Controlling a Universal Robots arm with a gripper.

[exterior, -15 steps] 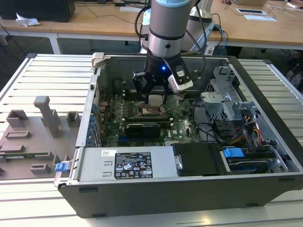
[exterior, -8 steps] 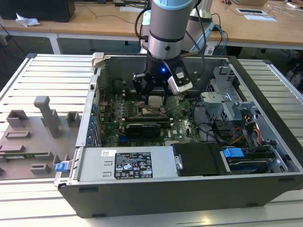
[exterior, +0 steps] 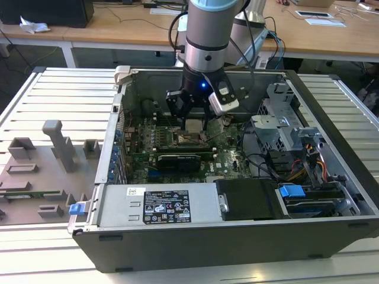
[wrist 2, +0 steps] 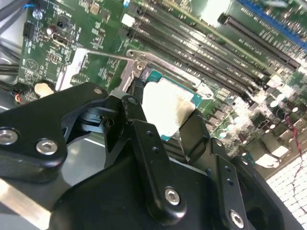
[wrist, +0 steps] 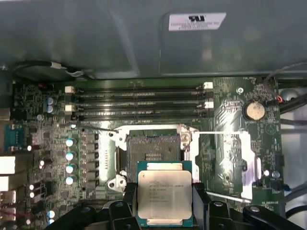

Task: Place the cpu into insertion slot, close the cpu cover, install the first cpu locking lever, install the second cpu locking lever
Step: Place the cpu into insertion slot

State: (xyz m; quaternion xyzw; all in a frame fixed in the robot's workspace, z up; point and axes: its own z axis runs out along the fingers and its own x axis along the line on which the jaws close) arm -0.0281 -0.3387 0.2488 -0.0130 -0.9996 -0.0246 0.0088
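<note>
Cpu [wrist: 164, 194] sits clamped in the jaws, top up, long axis toward the socket [wrist: 149, 153].

Silver-grey arm [exterior: 206, 41], blue-lit black wrist [exterior: 198, 83], screw-studded black fingers [wrist 2: 144, 148]

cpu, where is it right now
In the first wrist view the small flat square silver-grey cpu is held in the black pincer, right beside the empty black socket.

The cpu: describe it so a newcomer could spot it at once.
Inside the open computer case lies a green motherboard. Near its empty socket, the gripper holds the cpu, a flat square chip. Its silver-grey metal top sets it apart.
</note>
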